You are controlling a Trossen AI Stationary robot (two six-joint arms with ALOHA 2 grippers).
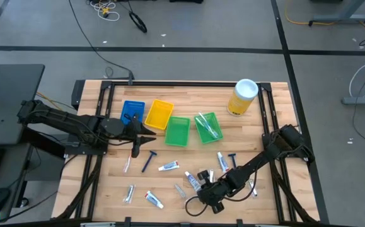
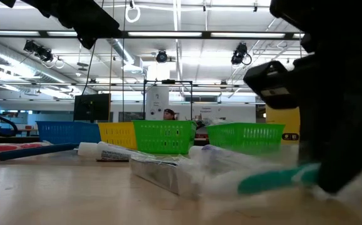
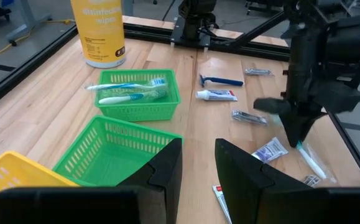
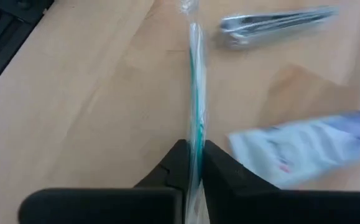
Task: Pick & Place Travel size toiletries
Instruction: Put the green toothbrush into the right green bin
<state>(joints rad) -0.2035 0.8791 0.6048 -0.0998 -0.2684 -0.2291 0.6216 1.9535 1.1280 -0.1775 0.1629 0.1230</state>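
Observation:
Travel size toiletries lie scattered on the wooden table: a blue razor (image 1: 148, 161), white toothpaste tubes (image 1: 168, 166) and silvery packets (image 1: 129, 193). My right gripper (image 1: 206, 188) is near the front edge, tipped down and shut on a teal toothbrush in a clear wrapper (image 4: 195, 93). A silvery tube (image 4: 273, 25) and a white toothpaste tube (image 4: 310, 146) lie beside it. My left gripper (image 3: 198, 168) hovers at the table's left beside the bins, open, with nothing seen between its fingers. My right gripper pinches the wrapped toothbrush near one end (image 4: 196, 144) between its two fingers (image 4: 178, 163), coming slanting down from above. The fingers lie along the toothbrush, which stretches away from them (image 3: 312, 160) low over the wood. Whether its far end rests on the table I cannot tell.
Across the middle stand a blue bin (image 1: 132, 112), a yellow bin (image 1: 159, 114) and two green bins (image 1: 177, 131), the right one (image 1: 208, 127) holding toothbrushes. A tall yellow canister with a white lid (image 1: 242, 96) stands at the back right. Black rails frame the table.

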